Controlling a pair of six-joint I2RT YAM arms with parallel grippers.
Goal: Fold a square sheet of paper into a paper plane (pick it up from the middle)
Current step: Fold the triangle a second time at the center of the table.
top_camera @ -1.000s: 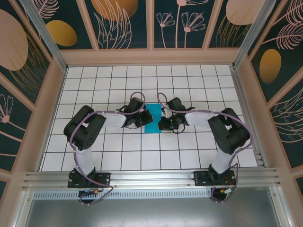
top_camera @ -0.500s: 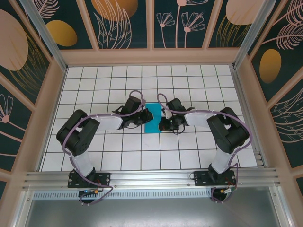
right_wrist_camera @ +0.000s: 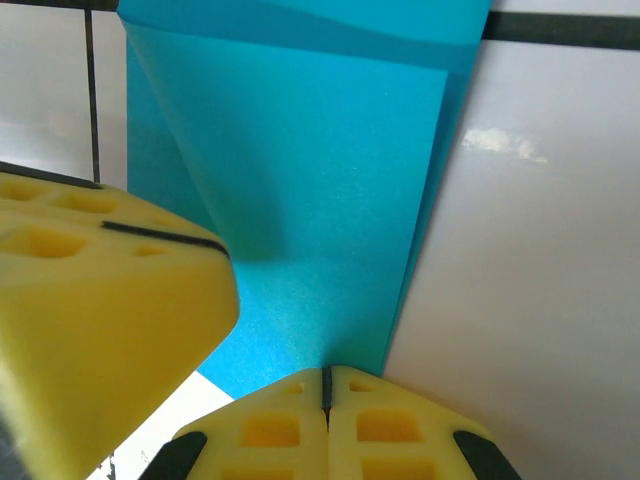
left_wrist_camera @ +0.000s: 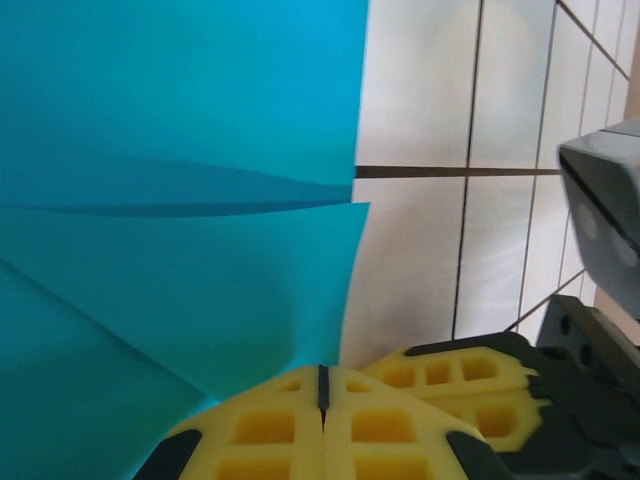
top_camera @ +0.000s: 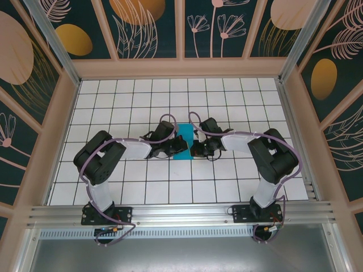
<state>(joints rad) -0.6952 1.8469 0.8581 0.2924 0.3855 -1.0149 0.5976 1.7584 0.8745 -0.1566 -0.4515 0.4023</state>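
Note:
The teal-blue sheet of paper (top_camera: 186, 134) lies mid-table, folded into a narrow strip of overlapping creased layers (left_wrist_camera: 180, 200) (right_wrist_camera: 320, 190). The two grippers cover much of it, so I cannot tell whether it has the pointed shape of the paper plane. My left gripper (top_camera: 179, 145) is shut, its yellow tips (left_wrist_camera: 323, 385) resting on the paper's near part beside a layer edge. My right gripper (top_camera: 194, 150) is shut too, tips (right_wrist_camera: 326, 382) pressed on the paper at its right edge. Each gripper's yellow fingers (left_wrist_camera: 470, 385) (right_wrist_camera: 100, 300) show in the other's wrist view, close alongside.
The white tiled table (top_camera: 142, 181) is ringed by a tan frame and patterned walls (top_camera: 51, 130). Both arms reach inward from the near rail (top_camera: 181, 214), their elbows out to the sides. Open tiles lie behind and in front of the paper.
The left arm has shifted its elbow and its gripper has slid right and nearer over the paper, covering more of it. The right arm has hardly moved.

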